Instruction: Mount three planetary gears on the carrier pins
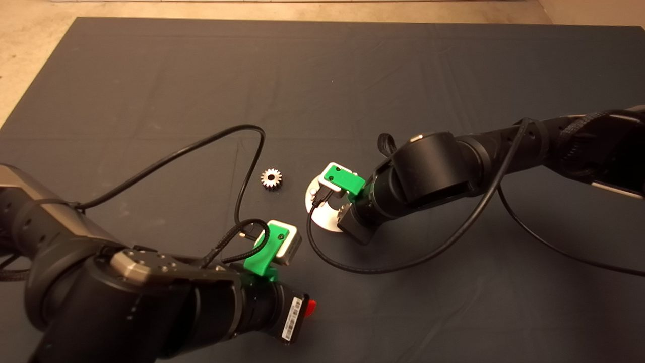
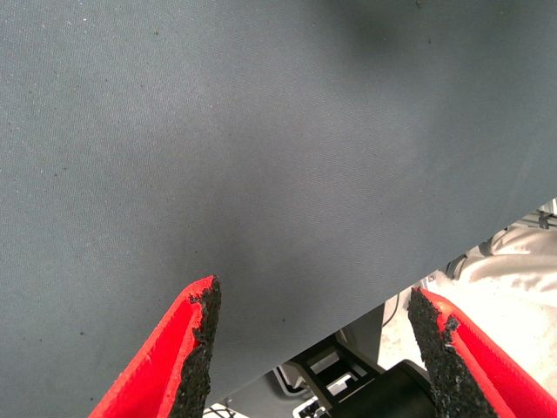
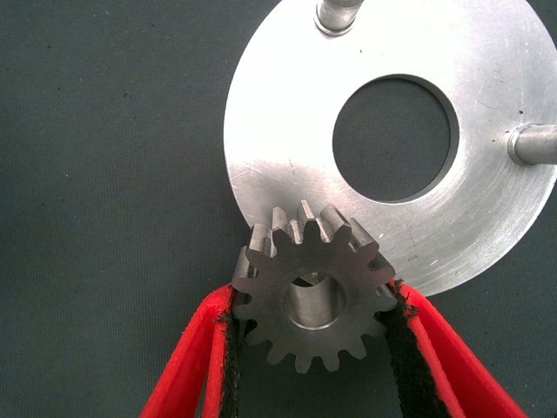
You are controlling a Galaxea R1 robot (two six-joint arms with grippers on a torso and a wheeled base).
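We hold one planetary gear (image 3: pixel 311 297) in the right gripper (image 3: pixel 311 348), jaws closed on its toothed rim, at the disc's (image 3: pixel 487 218) 5 o'clock edge, apparently over a carrier pin showing through its bore. Two more carrier pins (image 3: pixel 335 16) stand bare. A second gear (image 1: pixel 271 179) lies at 9 o'clock, just beside the disc. Small, stiff, likely slippery steel: we grip across the teeth. The left gripper (image 2: pixel 313 348) waits partly open, empty
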